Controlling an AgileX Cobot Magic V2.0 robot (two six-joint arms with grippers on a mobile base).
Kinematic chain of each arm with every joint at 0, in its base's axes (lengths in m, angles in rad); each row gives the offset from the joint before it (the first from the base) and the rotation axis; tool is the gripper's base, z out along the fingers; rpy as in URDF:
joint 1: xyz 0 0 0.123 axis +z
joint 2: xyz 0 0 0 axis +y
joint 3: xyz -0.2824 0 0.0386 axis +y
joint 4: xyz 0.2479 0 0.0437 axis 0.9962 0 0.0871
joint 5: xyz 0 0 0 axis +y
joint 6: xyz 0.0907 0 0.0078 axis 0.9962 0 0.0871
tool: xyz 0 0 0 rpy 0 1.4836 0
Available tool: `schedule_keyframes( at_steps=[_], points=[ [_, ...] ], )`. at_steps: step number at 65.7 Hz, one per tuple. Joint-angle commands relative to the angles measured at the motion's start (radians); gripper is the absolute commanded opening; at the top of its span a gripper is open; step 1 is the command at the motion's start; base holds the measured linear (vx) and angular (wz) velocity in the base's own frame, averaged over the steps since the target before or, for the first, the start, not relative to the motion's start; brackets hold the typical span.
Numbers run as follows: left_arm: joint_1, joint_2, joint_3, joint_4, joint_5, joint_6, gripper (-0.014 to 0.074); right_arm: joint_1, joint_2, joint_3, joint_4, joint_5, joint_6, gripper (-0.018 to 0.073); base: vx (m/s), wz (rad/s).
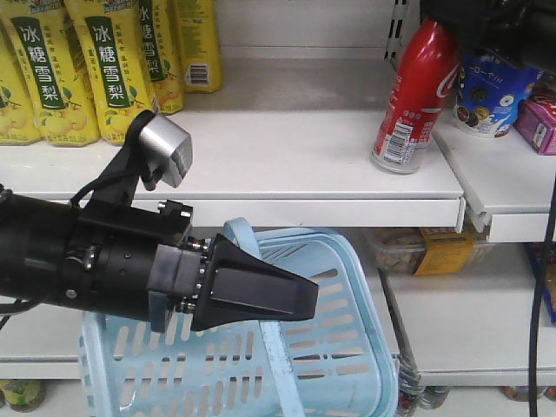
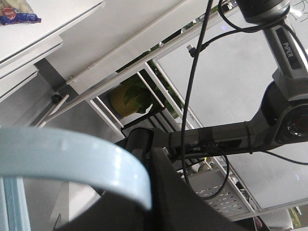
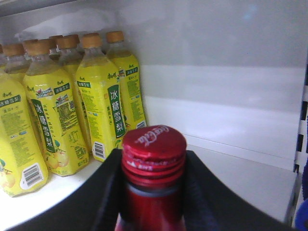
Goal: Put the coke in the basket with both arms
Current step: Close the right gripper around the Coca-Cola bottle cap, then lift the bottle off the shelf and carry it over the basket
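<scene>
Shelves (image 1: 304, 165): right gripper (image 3: 153, 192) covers coke (image 3: 154, 144) neck; left gripper (image 1: 295, 300), basket (image 1: 347, 347) handle.

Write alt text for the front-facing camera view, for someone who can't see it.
The black left gripper holds a pale blue basket by its handle below a white shelf, where a red coke leans, its neck in the right gripper. Yellow drink bottles stand upper left.

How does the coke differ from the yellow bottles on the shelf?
The coke is all red with a red cap; the yellow bottles have yellow labels and tan caps. The coke leans, gripped at its neck by the right hand; the yellow bottles stand upright in rows, untouched. Both are capped drink bottles.
</scene>
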Motion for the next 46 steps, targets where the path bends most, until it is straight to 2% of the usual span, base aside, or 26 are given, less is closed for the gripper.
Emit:
schedule_keyframes(
  at_steps=[1,5,10,22,30,36,46],
  points=[
    [-0.006,-0.033,-0.026,-0.086,0.016,0.009,-0.0006,-0.001,-0.034,-0.034,0.046,0.076,0.016,-0.0015,0.00,0.00],
    [-0.006,-0.033,-0.026,-0.086,0.016,0.009,-0.0006,-0.001,-0.061,-0.034,0.027,0.147,0.035,-0.0007,0.00,0.00],
    [-0.006,-0.033,-0.026,-0.086,0.016,0.009,-0.0006,-0.001,-0.110,-0.034,-0.036,0.163,0.099,-0.0004,0.00,0.00],
    [-0.006,-0.033,-0.026,-0.086,0.016,0.009,-0.0006,-0.001,-0.285,-0.033,-0.307,0.180,0.347,-0.0005,0.00,0.00],
    [-0.006,-0.033,-0.026,-0.086,0.016,0.009,-0.0006,-0.001,-0.368,-0.026,-0.429,0.254,0.484,-0.0005,0.00,0.00],
    [-0.006,-0.033,-0.026,-0.086,0.016,0.009,-0.0006,-0.001,-0.400,0.018,-0.420,0.305,0.536,-0.0005,0.00,0.00],
    [-0.006,-0.033,-0.026,-0.086,0.016,0.009,-0.0006,-0.001,-0.414,0.168,-0.285,0.338,0.489,-0.0003,0.00,0.00]
  ],
)
